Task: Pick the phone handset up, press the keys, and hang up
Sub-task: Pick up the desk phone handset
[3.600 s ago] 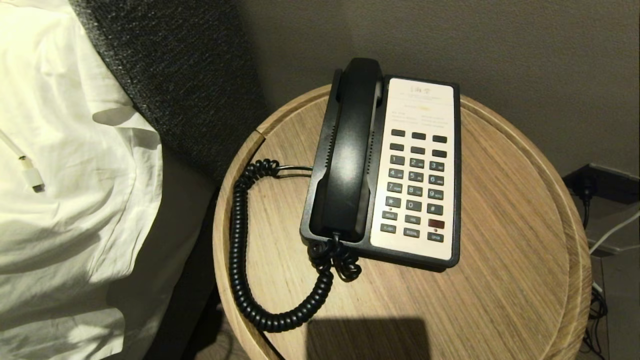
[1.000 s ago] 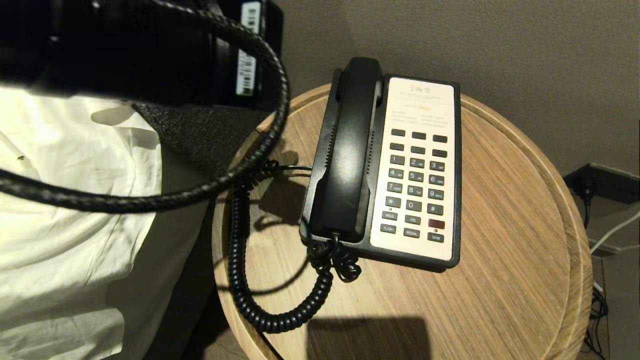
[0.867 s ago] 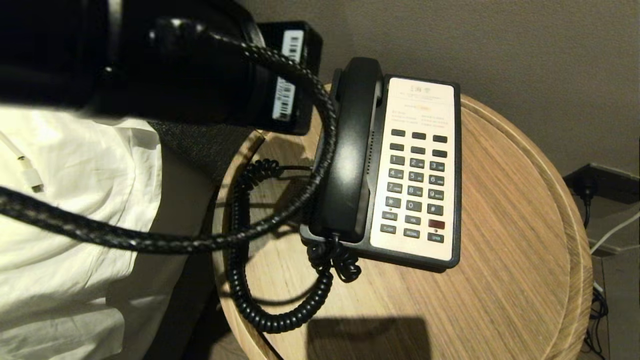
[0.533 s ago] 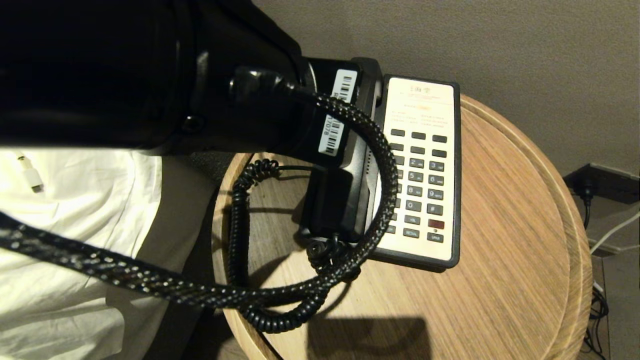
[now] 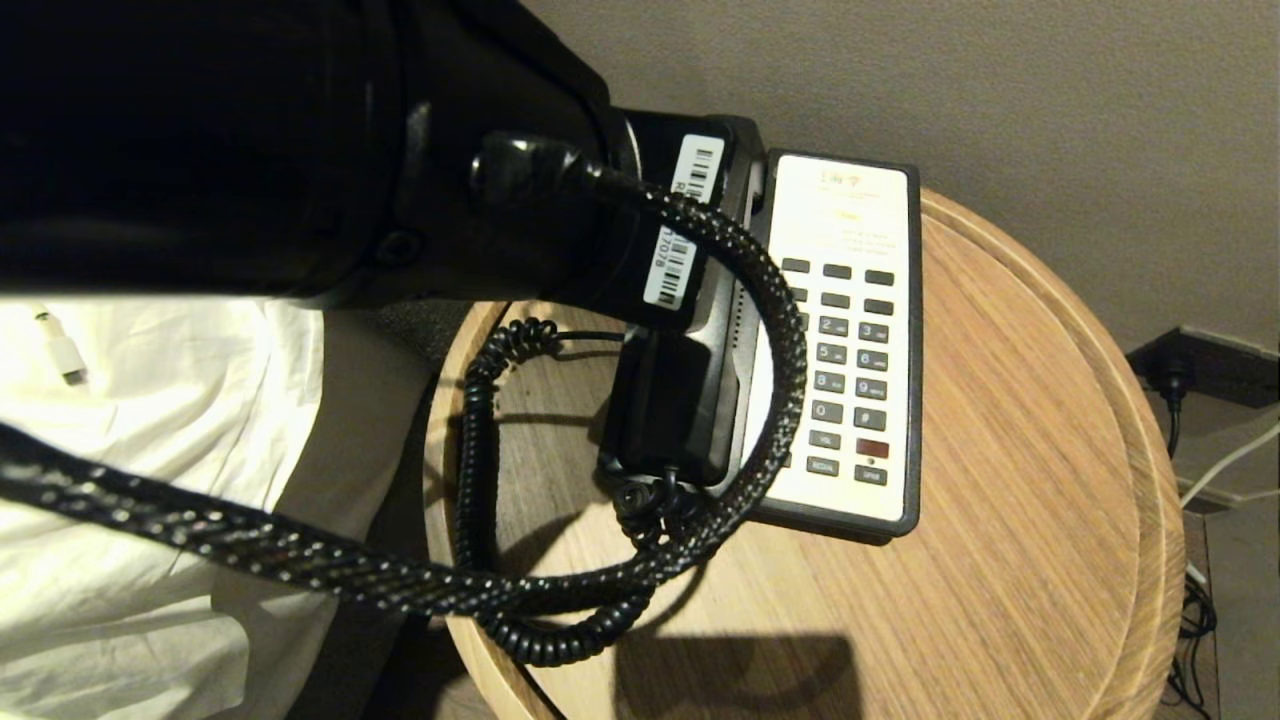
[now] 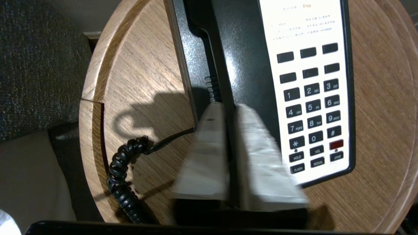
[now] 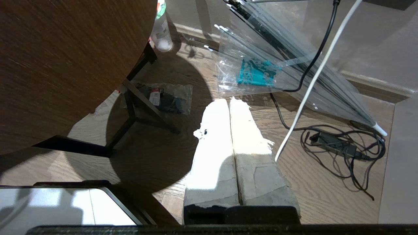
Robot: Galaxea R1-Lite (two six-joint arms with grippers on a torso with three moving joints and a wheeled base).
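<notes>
My left gripper hangs right over the long, slim, shiny black plastic phone handset. My two white padded fingers stand only a little bit apart, with a thin gap between them. They hold nothing.

The handset lies in its cradle on the black phone base, on the left side of it. The small dark grey keys with white numbers sit just beside it on the cream-white plate. The phone stands on the round, light wooden table.

The handset is long from front to back. One round end points away from me, toward the wall. The other end points toward me, and the black curly cord comes out there.

I think the gap is too small. If I go down like this, my fingers may bump the top of the handset and slip off. The curly cord could also tug when I lift.

My right gripper hangs well above the floor, fingers pressed together.
</notes>
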